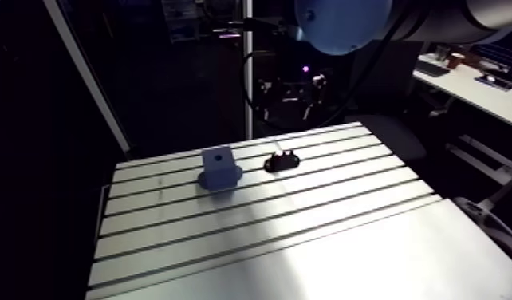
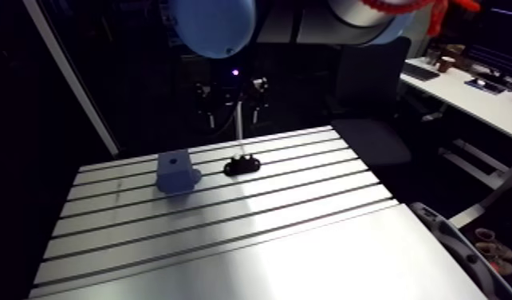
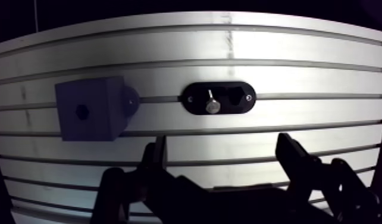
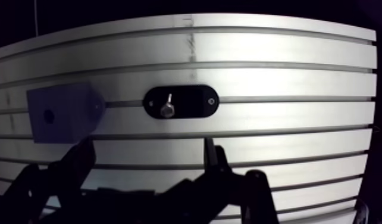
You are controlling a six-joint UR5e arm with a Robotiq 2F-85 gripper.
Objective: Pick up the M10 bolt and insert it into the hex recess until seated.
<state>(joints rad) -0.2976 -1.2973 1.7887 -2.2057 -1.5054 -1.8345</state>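
A silver M10 bolt (image 3: 212,105) stands in a black oval holder (image 3: 241,102) on the slotted table. Beside the holder sits a blue-grey block (image 3: 104,116) with a small hex recess (image 3: 81,110) in the face turned toward the wrist camera. In the arm view the block (image 1: 219,169) and the holder (image 1: 281,163) stand side by side near the table's far edge. My gripper (image 3: 226,159) is open, with nothing between its dark fingers (image 3: 158,156). It hangs short of the holder, roughly in line with the bolt, and the block lies off to one side.
The aluminium table (image 1: 307,231) has long parallel slots running across it. Its wide near half is smooth plate. A pale upright post (image 1: 248,72) stands behind the far edge, near the holder.
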